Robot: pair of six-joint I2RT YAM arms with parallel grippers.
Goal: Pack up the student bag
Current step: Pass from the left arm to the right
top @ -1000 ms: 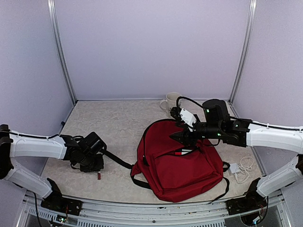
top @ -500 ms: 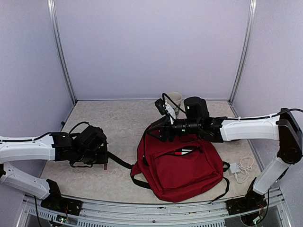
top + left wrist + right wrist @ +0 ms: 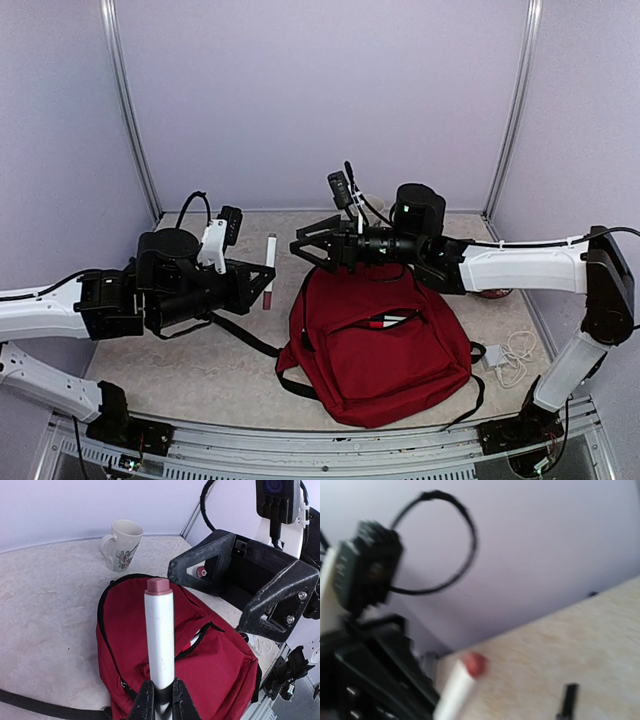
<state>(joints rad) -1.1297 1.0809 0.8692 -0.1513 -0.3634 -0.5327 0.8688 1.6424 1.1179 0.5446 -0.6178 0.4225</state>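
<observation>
The student bag (image 3: 385,345) lies flat at centre right, dark red, its front pocket zip (image 3: 392,320) partly open with something white and red inside. It also shows in the left wrist view (image 3: 220,670). My left gripper (image 3: 264,282) is raised left of the bag and shut on the middle of a white marker with a red cap (image 3: 269,262), held upright (image 3: 160,630). My right gripper (image 3: 306,244) is open in the air above the bag's top edge, facing the marker, a short gap away. The right wrist view is blurred and shows the marker (image 3: 454,689).
A white patterned mug (image 3: 122,544) stands at the back behind the bag, mostly hidden by the right arm in the top view. A white charger with cable (image 3: 508,357) lies right of the bag. A black strap (image 3: 245,336) runs left from the bag.
My left gripper has risen off the table with the marker and moved right toward the bag. My right gripper has lifted off the bag, moved left and opened.
</observation>
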